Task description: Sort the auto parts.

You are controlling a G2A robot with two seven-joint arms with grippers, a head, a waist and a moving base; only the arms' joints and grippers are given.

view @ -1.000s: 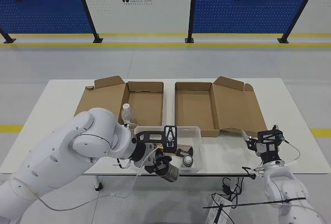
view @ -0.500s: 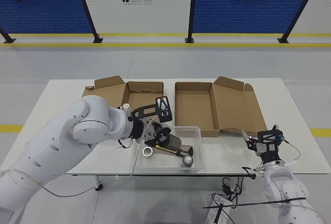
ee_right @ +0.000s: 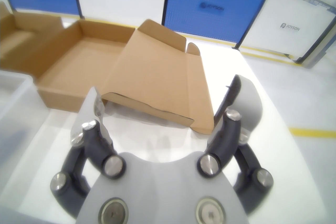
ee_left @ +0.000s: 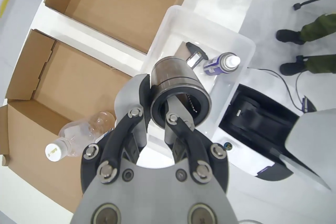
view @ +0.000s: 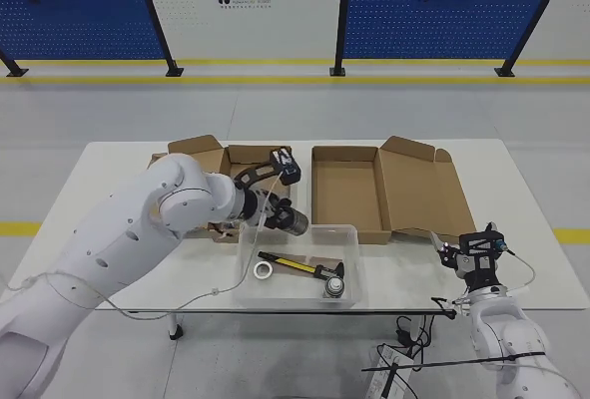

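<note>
**Two boxes behind, one bin in front**

On the counter, the left box and right box are sitting side by side. The bin is standing just before them. A tape roll, hammer and spray can are lying inside it. The left tool is holding a metal sleeve above the bin's rear left edge. The right tool is hanging well right of the bin.

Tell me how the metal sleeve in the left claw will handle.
The metal sleeve looks like thick-walled steel, so it is probably rigid and heavy for its size. Its round, smooth side would likely roll if laid sideways; stood on its flat end it should stay. The left claw pinches only one wall, so the sleeve might swivel.
</note>
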